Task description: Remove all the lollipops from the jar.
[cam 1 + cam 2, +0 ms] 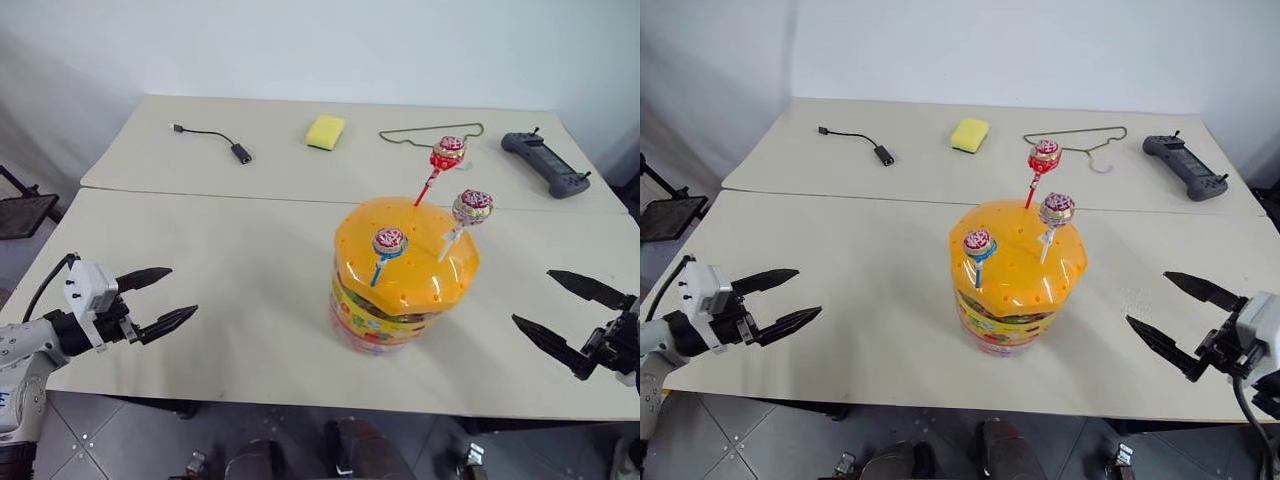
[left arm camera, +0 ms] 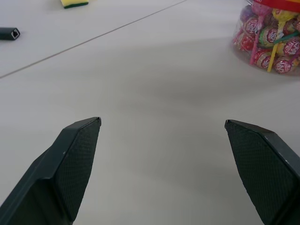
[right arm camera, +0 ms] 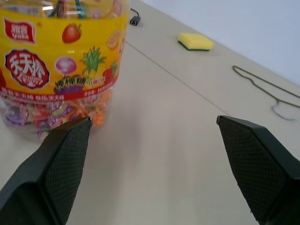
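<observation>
I see the jar (image 1: 403,290) standing upright near the middle of the table (image 1: 230,290), its three lollipops (image 1: 447,152) planted by their sticks in the holes of the orange lid (image 1: 410,262). My left gripper (image 1: 163,299) and right gripper (image 1: 560,310) hover at the near edge, well apart from the jar on either side, fingers spread wide and empty.
</observation>
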